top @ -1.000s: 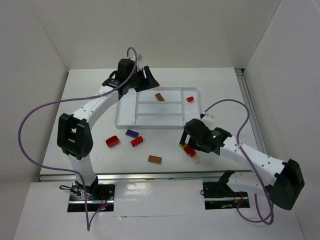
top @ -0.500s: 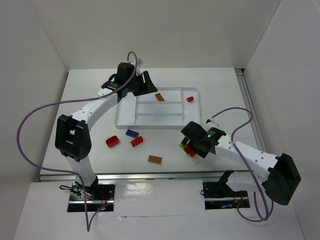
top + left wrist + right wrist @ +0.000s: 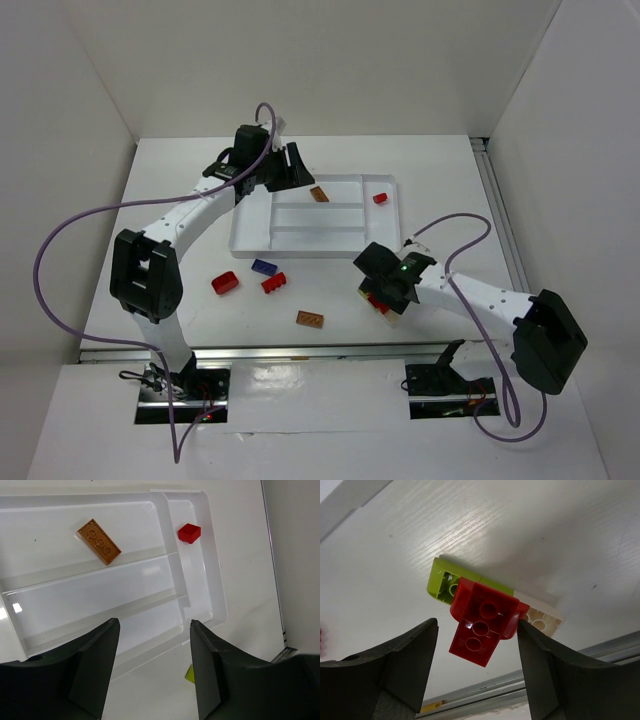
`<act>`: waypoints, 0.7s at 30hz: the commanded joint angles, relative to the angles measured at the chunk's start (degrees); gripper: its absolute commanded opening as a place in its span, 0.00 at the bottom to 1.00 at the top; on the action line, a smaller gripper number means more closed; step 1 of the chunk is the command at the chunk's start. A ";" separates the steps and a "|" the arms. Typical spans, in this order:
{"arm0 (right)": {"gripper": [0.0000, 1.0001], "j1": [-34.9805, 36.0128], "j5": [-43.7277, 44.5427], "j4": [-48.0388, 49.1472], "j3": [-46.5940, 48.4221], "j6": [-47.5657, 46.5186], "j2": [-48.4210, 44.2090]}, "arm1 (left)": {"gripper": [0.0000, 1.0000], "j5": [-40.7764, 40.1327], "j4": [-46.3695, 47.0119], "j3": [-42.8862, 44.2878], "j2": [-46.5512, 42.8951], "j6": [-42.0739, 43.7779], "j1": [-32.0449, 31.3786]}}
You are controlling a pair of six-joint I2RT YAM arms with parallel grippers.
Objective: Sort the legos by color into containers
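The white tray (image 3: 310, 239) holds a flat orange-brown brick (image 3: 319, 194) in its far slot and a small red brick (image 3: 380, 198) in its right sideways slot; both also show in the left wrist view, the orange-brown one (image 3: 99, 541) and the red one (image 3: 189, 533). My left gripper (image 3: 295, 165) hangs open and empty over the tray's far left (image 3: 152, 625). My right gripper (image 3: 378, 295) is open, its fingers on either side of a red brick (image 3: 482, 620). That brick rests on a yellow-green brick (image 3: 442, 580) and a tan brick (image 3: 542, 621). The right finger (image 3: 540, 650) touches the red brick's edge.
Loose on the table left of the right gripper lie a red brick (image 3: 225, 283), a dark blue brick (image 3: 264, 267), another red brick (image 3: 273, 285) and an orange-brown brick (image 3: 309, 320). A metal rail (image 3: 300, 352) runs along the near edge. White walls enclose the table.
My right gripper has turned slightly and come down closer over the red, yellow-green and tan cluster. My left gripper turned a little above the tray's far left, then stayed put.
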 commanded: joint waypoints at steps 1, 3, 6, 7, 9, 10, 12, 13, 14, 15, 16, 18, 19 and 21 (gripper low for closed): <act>0.72 0.34 1.74 1.88 0.18 -0.70 1.31 | 0.69 0.00 0.63 0.00 -0.48 1.06 0.18; 0.69 0.34 1.74 1.88 0.18 -0.71 1.92 | 0.69 0.00 0.63 0.00 -0.48 1.06 0.18; 0.45 0.34 2.27 1.88 1.40 -1.23 1.93 | 0.69 0.00 0.63 0.00 -0.48 1.06 0.18; 0.42 0.34 2.88 1.35 1.41 -1.23 1.93 | 0.69 0.00 0.63 0.00 -0.48 1.06 0.18; 0.29 0.34 3.41 0.74 3.07 -2.02 1.31 | 0.69 0.00 0.63 0.00 -0.48 1.06 0.18; 0.29 0.34 4.11 0.04 3.78 -2.89 1.31 | 0.69 0.00 0.63 0.00 -0.48 1.06 0.18; 0.29 0.34 4.82 -0.49 6.24 -5.00 0.70 | 0.69 0.78 0.11 0.00 -0.48 1.58 0.18; 0.29 0.34 5.51 -0.50 7.11 -5.97 0.00 | 0.69 1.92 0.11 0.00 -0.48 1.06 0.88; 0.29 0.34 5.52 0.55 8.86 -9.98 -0.53 | 0.69 5.24 0.72 -1.13 -1.26 1.06 1.76; 0.29 0.34 5.52 0.56 9.84 -11.76 -1.06 | 0.69 7.36 1.68 -1.93 -2.23 1.06 1.76; 0.29 0.34 5.52 1.60 10.98 -13.95 -2.37 | 0.69 9.47 2.65 -2.72 -2.24 1.67 2.64; 0.29 0.34 3.15 7.31 13.09 -22.48 -4.22 | 0.69 13.95 6.50 -5.61 -4.25 3.60 3.17; 0.29 0.34 2.54 9.68 13.10 -24.94 -5.10 | 0.69 15.89 9.66 -7.54 -4.78 3.61 3.17; 0.29 -0.18 -0.11 17.86 13.71 -31.55 -6.77 | 0.68 22.11 21.56 -14.30 -5.48 1.86 3.17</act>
